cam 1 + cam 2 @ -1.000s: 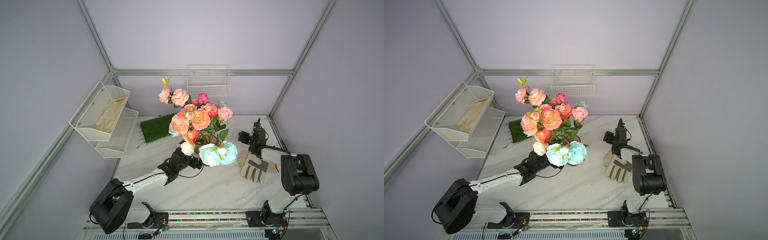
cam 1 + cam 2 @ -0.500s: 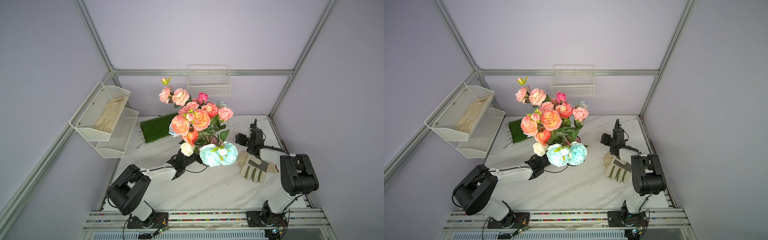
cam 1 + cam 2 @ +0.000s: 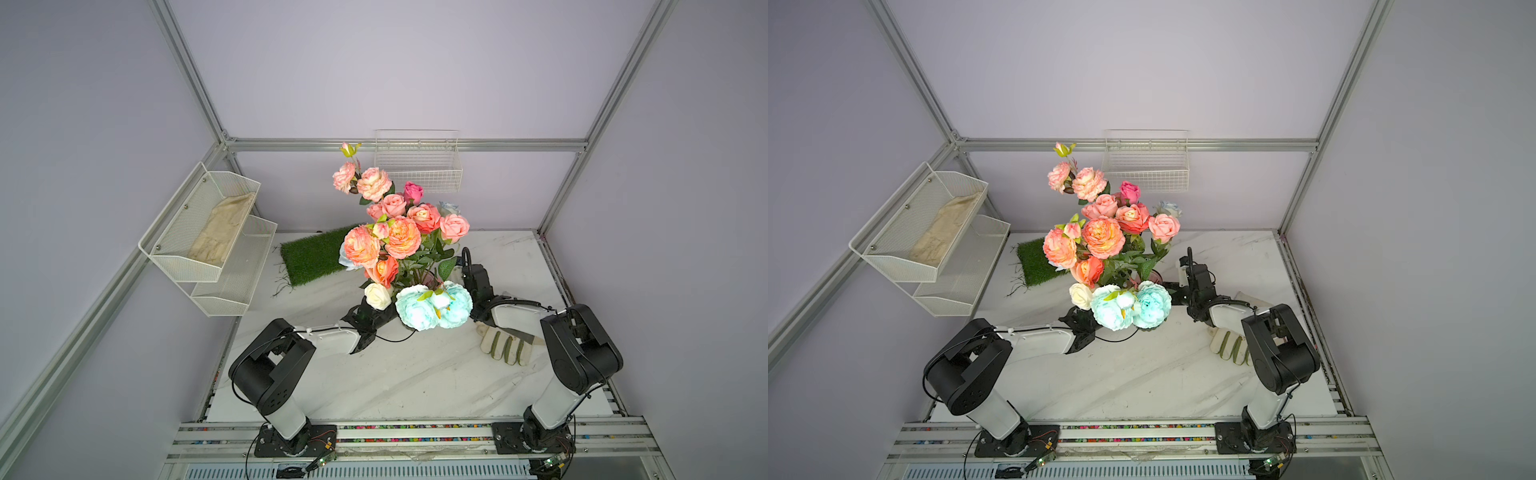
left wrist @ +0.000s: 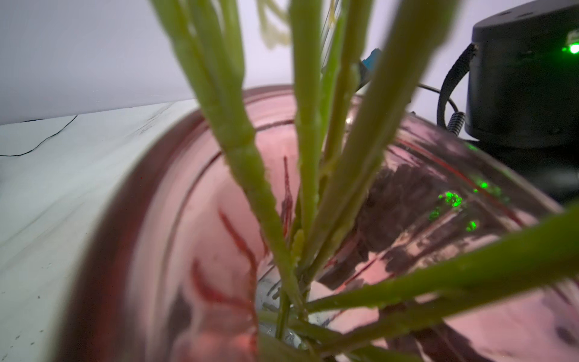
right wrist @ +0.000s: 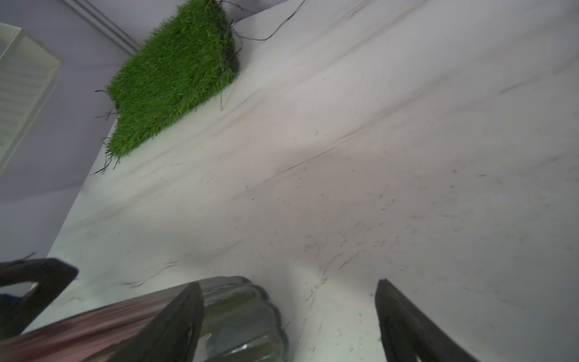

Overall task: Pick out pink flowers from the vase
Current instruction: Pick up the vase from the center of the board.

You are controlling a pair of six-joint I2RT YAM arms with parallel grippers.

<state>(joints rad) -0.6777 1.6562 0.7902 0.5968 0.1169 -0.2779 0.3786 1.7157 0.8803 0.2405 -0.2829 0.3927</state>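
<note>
Robot lab cell: aluminium frame [image 3: 407, 144], lilac walls [image 3: 374, 62], 2 arms [image 3: 328, 338] bolted to rail [image 3: 415, 434].

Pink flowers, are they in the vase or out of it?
In: the pink flowers stand bunched above the vase, green stems running into it; none shows on the table.

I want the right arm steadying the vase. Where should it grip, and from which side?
Probably the grey ribbed lower part of the vase, coming in low along the table from the robot's right, where the open right gripper sits close by. Higher up the pink top flares wide, and stems and the pink flowers crowd it.
</note>
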